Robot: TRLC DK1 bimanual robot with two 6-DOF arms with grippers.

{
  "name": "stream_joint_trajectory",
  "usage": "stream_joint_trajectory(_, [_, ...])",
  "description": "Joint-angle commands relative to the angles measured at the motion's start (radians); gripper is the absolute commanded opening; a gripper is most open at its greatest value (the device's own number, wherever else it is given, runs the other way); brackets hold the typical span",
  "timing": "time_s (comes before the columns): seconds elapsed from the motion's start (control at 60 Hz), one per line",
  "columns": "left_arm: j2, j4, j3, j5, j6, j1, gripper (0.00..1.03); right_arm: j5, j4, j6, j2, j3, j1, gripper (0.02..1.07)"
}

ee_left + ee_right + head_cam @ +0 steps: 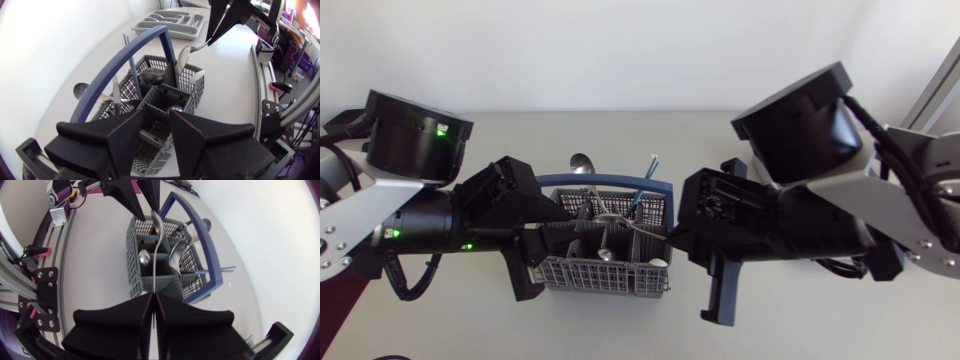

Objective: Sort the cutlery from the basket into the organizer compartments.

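- Head view: the basket [605, 268] is sitting mid-worktop [620, 140], with the left gripper [563, 240] and right gripper [663, 240] hanging over it from opposite sides.
- Left wrist view: the left fingers [125, 135] are standing apart above the basket, gripping nothing. The organizer [170, 22] is lying well beyond.
- Right wrist view: the right fingers [125, 325] are pinching a spoon [157, 255] by its handle, over the basket.
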Motion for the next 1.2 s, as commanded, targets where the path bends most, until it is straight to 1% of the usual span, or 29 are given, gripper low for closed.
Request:
stream_joint_trajectory(0.0, [-0.005,-0.01,-0.005,-0.004,-0.005,0.004,0.38,-0.027,-0.039,-0.032,-0.051,-0.062,-0.054,0.08])
stream_joint_trajectory(0.15, [0.005,-0.01,0.001,-0.007,-0.005,-0.005,0.38,-0.097,-0.11,-0.123,-0.143,-0.126,-0.181,0.08])
stream_joint_trajectory(0.25, [0.012,-0.01,0.007,-0.015,-0.005,-0.013,0.38,-0.162,-0.17,-0.218,-0.184,-0.152,-0.316,0.08])
stream_joint_trajectory(0.383, [0.018,-0.01,0.012,-0.019,-0.01,-0.022,0.38,-0.305,-0.288,-0.416,-0.199,-0.157,-0.558,0.08])
stream_joint_trajectory(0.5, [0.028,-0.01,0.018,-0.042,-0.011,-0.045,0.38,-0.364,-0.351,-0.586,-0.176,-0.167,-0.739,0.08])
stream_joint_trajectory(0.583, [0.04,-0.016,0.027,-0.045,-0.011,-0.052,0.38,-0.401,-0.4,-0.72,-0.124,-0.169,-0.862,0.08])
stream_joint_trajectory(0.633, [0.048,-0.019,0.035,-0.057,-0.011,-0.062,0.38,-0.415,-0.414,-0.799,-0.083,-0.174,-0.934,0.08])
stream_joint_trajectory(0.783, [0.068,-0.031,0.056,-0.074,-0.015,-0.089,0.38,-0.42,-0.414,-0.957,0.048,-0.163,-1.089,0.08])
stream_joint_trajectory(0.9, [0.087,-0.033,0.072,-0.097,-0.019,-0.118,0.38,-0.418,-0.412,-1.071,0.166,-0.12,-1.195,0.08])
stream_joint_trajectory(1.083, [0.123,-0.036,0.095,-0.125,-0.024,-0.164,0.38,-0.392,-0.411,-1.22,0.348,-0.017,-1.324,0.08])
stream_joint_trajectory(1.183, [0.143,-0.039,0.115,-0.139,-0.024,-0.187,0.38,-0.381,-0.409,-1.281,0.414,0.043,-1.377,0.08])
